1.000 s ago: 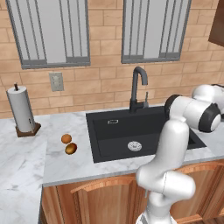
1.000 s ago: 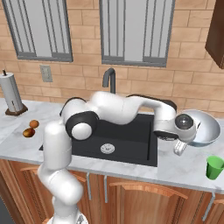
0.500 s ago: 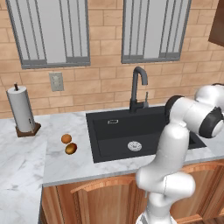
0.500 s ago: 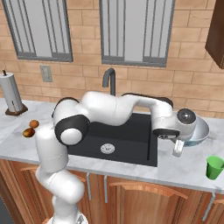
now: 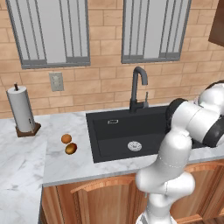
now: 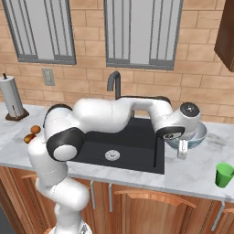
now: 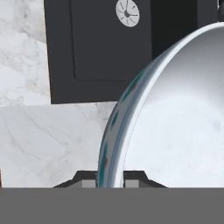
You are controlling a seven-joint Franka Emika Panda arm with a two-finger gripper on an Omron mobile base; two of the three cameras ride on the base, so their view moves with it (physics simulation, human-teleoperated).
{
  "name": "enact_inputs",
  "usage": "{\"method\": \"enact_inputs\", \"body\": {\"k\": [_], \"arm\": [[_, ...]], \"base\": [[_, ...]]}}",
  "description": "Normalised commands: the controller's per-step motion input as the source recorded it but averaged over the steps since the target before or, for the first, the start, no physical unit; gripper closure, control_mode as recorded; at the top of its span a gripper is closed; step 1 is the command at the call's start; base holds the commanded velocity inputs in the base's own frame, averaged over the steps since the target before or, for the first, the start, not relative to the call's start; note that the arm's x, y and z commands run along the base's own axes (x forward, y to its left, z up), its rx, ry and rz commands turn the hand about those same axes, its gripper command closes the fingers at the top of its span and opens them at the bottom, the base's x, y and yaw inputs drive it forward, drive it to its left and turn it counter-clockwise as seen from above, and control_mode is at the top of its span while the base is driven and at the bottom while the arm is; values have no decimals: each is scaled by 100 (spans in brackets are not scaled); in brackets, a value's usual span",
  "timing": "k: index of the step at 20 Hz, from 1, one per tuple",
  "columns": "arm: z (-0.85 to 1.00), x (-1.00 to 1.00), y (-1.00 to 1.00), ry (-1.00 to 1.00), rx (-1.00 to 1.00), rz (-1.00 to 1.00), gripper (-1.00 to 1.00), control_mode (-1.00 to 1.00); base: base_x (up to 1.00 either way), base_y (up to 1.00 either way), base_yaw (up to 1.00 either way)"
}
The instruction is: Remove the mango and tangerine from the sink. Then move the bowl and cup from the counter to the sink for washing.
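A: Fingers?
B: Dark finger tips (image 7: pixel 89 183) nearly closed, pinching the rim of the wide pale bluish-white glossy bowl (image 7: pixel 175 127).
A: Bowl where?
B: Held by the gripper (image 6: pixel 182 147) above the white marble counter (image 6: pixel 192 176), just right of the black rectangular sink (image 6: pixel 125 146).

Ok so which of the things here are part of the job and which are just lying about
Part of the job:
mango
tangerine
sink
bowl, gripped by its rim in the hand
cup
counter

Just lying about:
paper towel roll
tap
wall outlet
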Motion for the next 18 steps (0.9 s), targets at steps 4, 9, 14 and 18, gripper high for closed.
{"method": "enact_inputs", "body": {"k": [4, 9, 14, 18], "arm": [[0, -5, 36, 1, 0, 15, 100, -100], [0, 0, 42, 0, -1, 12, 100, -100], [0, 4, 37, 0, -2, 9, 100, -100], [0, 3, 31, 0, 0, 9, 100, -100]], "base": [[0, 0, 0], [0, 0, 0], [0, 0, 0], [0, 0, 0]]}}
